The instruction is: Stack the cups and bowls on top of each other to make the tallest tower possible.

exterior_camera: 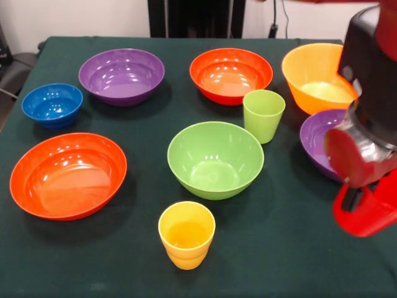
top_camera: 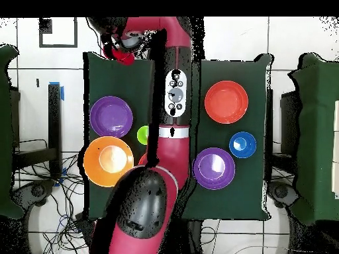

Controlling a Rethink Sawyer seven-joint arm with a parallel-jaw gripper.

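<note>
Red cup (exterior_camera: 366, 214) sits gripped in the claw (exterior_camera: 356, 186) — arm hides part of purple bowl (exterior_camera: 319, 146).

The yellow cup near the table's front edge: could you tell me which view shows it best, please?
The front view. There the yellow cup stands upright and unobstructed, just in front of the light green bowl, its rim and inside visible. In the overhead view it cannot be seen at all; the robot's arm stretches across the middle of the table.
</note>
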